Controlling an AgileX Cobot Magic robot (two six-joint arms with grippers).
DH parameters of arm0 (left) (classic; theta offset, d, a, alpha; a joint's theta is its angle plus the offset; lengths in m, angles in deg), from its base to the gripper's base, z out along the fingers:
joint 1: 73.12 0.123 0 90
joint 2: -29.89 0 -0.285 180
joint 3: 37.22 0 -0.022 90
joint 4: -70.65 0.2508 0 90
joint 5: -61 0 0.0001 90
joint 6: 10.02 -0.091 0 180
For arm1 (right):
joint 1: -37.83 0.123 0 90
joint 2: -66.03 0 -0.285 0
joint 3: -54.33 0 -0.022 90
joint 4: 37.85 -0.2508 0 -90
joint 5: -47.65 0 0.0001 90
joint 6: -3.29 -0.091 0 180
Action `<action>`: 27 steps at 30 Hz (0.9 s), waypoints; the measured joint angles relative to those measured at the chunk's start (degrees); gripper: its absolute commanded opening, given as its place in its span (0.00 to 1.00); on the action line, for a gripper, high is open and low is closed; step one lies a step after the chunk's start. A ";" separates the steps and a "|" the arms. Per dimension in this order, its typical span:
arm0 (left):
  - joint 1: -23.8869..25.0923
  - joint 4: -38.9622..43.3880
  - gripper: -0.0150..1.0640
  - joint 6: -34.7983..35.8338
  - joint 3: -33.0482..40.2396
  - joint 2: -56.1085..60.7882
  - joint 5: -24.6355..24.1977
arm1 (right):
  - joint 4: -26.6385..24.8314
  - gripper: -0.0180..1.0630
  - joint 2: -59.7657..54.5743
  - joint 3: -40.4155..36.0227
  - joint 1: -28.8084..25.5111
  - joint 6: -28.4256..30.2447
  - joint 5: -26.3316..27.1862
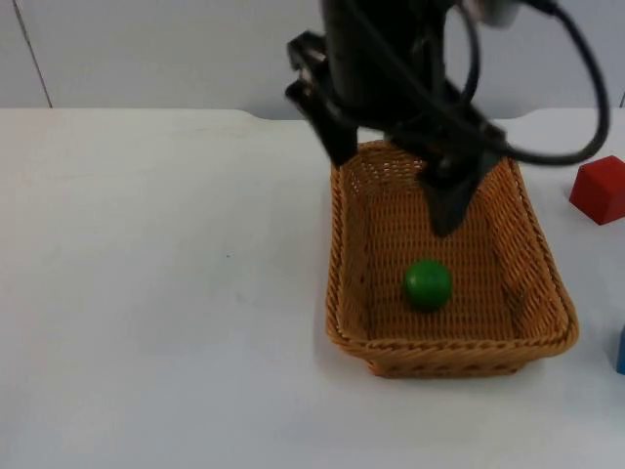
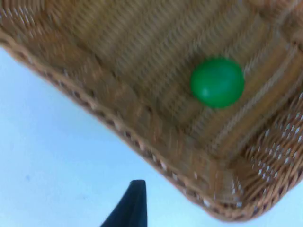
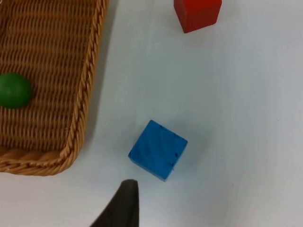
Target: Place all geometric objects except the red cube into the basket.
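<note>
The blue cube (image 3: 158, 149) lies on the desk (image 1: 156, 293) just beside the basket (image 1: 547, 342), where the green ball (image 1: 428, 284) rests. Above it hangs the right gripper, finger spacing unclear. Farther right sits the red cube (image 1: 598, 189).

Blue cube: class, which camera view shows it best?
The right wrist view: the whole blue cube lies on the table beside the basket. In the top view just a sliver shows at the picture's edge.

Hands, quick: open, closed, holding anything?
Left hand, over the basket: open, holding nothing.
Right hand, above the blue cube: cannot be told.
</note>
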 measured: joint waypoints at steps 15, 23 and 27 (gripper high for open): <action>19.45 -0.10 0.99 6.00 36.19 20.53 14.03 | 0.00 0.99 0.00 0.00 0.00 0.00 -0.11; 34.22 -0.10 0.99 7.34 48.03 32.66 14.09 | 0.00 0.99 0.00 0.00 0.00 0.00 -0.96; 38.95 -0.10 0.99 7.47 51.51 38.45 13.97 | 0.00 0.99 0.00 0.00 0.00 0.00 -1.07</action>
